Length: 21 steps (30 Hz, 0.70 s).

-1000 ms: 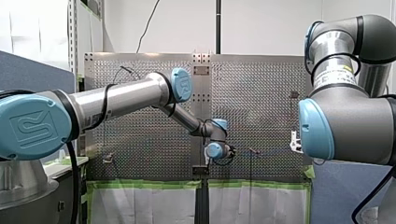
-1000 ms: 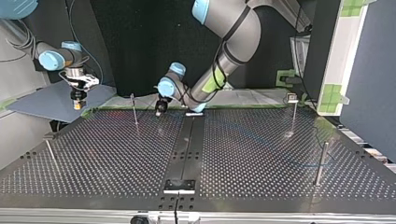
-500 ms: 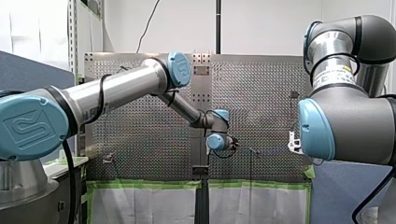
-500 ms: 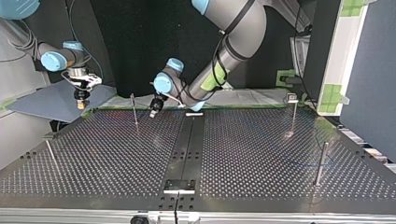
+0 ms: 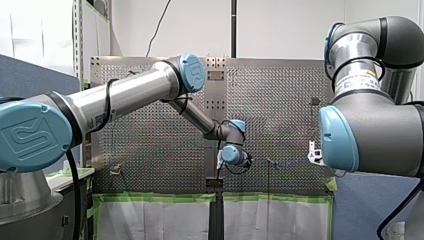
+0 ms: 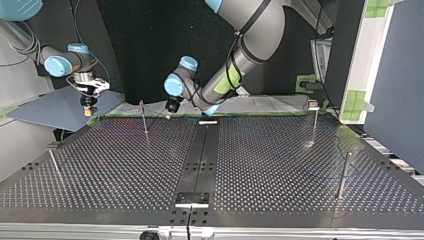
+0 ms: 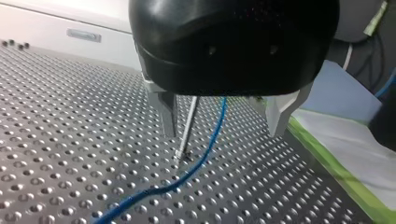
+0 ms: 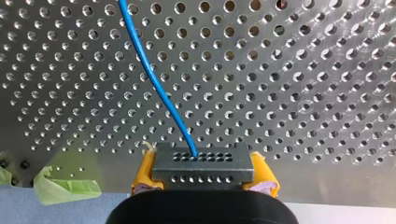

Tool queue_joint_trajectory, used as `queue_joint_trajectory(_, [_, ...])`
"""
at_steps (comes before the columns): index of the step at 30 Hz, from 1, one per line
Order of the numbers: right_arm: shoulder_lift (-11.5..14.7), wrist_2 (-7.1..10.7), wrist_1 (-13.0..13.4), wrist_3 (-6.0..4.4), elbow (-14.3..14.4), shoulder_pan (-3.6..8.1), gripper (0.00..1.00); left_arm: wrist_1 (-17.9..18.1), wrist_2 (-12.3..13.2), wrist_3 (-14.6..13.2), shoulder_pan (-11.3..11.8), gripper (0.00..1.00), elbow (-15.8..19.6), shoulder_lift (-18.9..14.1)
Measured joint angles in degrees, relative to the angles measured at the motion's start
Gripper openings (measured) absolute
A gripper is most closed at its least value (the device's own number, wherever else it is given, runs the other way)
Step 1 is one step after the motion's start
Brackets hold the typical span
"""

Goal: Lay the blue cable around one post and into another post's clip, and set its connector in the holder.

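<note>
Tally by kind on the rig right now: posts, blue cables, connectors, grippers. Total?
posts: 4
blue cable: 1
connector: 1
grippers, left gripper and right gripper: 2
total: 8

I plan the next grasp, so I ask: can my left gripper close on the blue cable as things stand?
Probably yes. My left gripper is open and the blue cable shows between its fingers. A thin post shows close beside the cable, so it might get caught too.
</note>
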State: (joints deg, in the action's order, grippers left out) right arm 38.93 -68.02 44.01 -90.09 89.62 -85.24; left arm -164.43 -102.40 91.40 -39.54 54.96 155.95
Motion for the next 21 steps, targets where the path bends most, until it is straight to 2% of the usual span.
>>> queue_joint_trajectory(4, [0.01,-0.01,-0.04,0.02,-0.01,-0.04,0.0,-0.02,-0.44,-2.1,-0.46,0.94,0.18,0.0])
queue_joint_trajectory(9, [0.02,-0.01,-0.06,0.0,0.0,-0.13,0.0,-0.09,1.65,-4.43,-1.8,0.94,0.28,0.01])
queue_joint_trajectory(17, [0.0,-0.02,-0.05,0.0,0.0,-0.29,0.0,0.21,4.51,-4.69,-3.89,0.94,2.91,-0.08])
queue_joint_trajectory(21, [-0.02,-0.02,-0.08,0.01,0.0,-0.38,0.0,0.74,4.79,-4.39,-4.46,0.94,3.28,-0.09])
